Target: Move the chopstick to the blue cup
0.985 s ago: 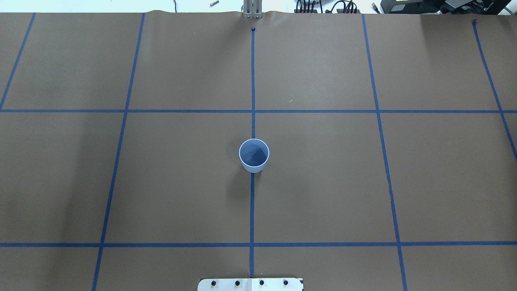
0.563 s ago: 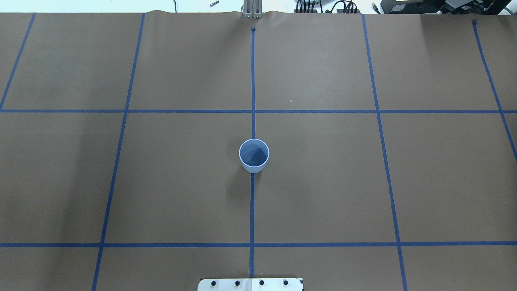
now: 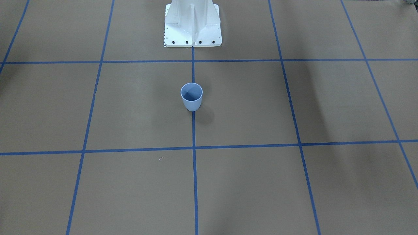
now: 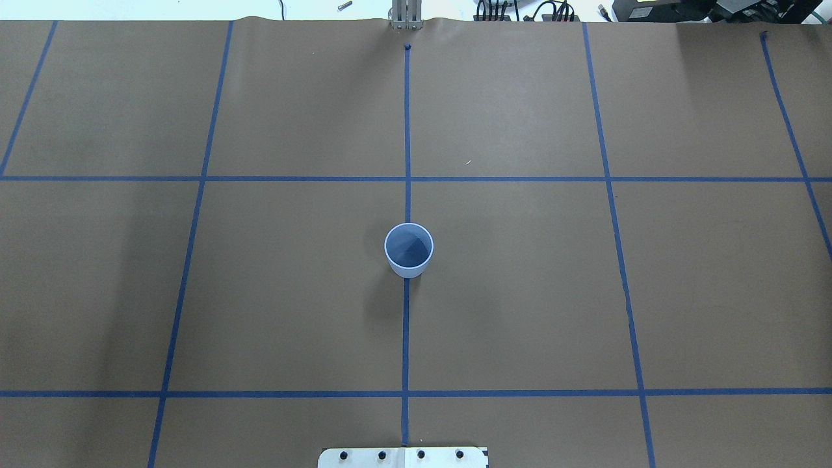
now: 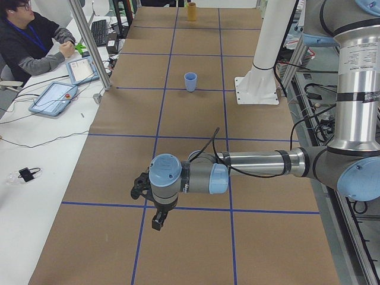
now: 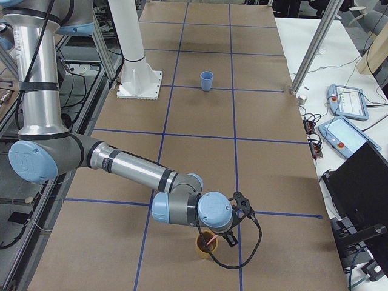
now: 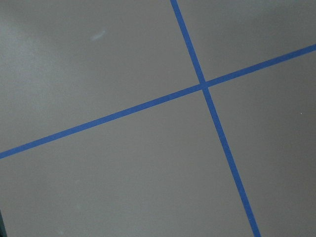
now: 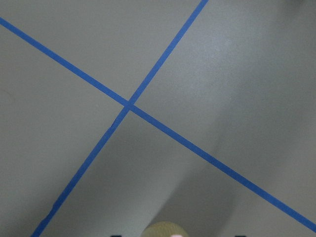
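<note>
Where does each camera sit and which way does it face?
Front-facing: across the table, facing the robot; blue cup, base.
Overhead: behind the robot, looking down; base edge only.
Left side: table's left end; left arm near.
Right side: right end; right arm by tan cup.
Left wrist: down at tape cross; no body.
Right wrist: down at another cross; tan rim.
Shared: four fixed views show the blue cup.
</note>
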Controlling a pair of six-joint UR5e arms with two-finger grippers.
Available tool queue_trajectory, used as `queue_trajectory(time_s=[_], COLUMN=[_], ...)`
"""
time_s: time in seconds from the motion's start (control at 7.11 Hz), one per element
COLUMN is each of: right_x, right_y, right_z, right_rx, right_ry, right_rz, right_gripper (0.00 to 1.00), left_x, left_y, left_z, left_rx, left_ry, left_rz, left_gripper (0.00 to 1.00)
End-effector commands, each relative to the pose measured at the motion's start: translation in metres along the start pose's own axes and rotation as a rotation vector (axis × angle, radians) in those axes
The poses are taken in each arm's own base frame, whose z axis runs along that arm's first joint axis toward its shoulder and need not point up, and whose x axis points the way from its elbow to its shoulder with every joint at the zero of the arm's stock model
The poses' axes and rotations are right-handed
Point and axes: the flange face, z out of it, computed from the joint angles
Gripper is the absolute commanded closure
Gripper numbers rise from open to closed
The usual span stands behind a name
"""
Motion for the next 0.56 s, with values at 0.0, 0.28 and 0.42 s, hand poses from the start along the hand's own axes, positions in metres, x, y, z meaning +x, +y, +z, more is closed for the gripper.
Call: queue_trajectory(time_s=[0.0,0.28,0.42], right_x=[-0.0019,-0.0042,-0.0050], right_y=[-0.0067,-0.0092,-0.0100], right_z=[0.0038,0.0080,0.0092], right_rx=[-0.006,-0.012,-0.013], right_ry=[-0.006,-0.011,-0.014], right_rz=[-0.005,0.004,0.001], right_gripper=[0.20,0.41,0.69], left_x=[0.0008,0.0008,0.0008], left_y=[0.0027,0.0027,0.0028], left_z=[0.0001,0.0001,0.0002], left_rx=[0.000,0.000,-0.001], left_ry=[-0.001,-0.001,-0.001], left_rz=[0.001,0.003,0.002], left_gripper=[0.01,0.01,0.01])
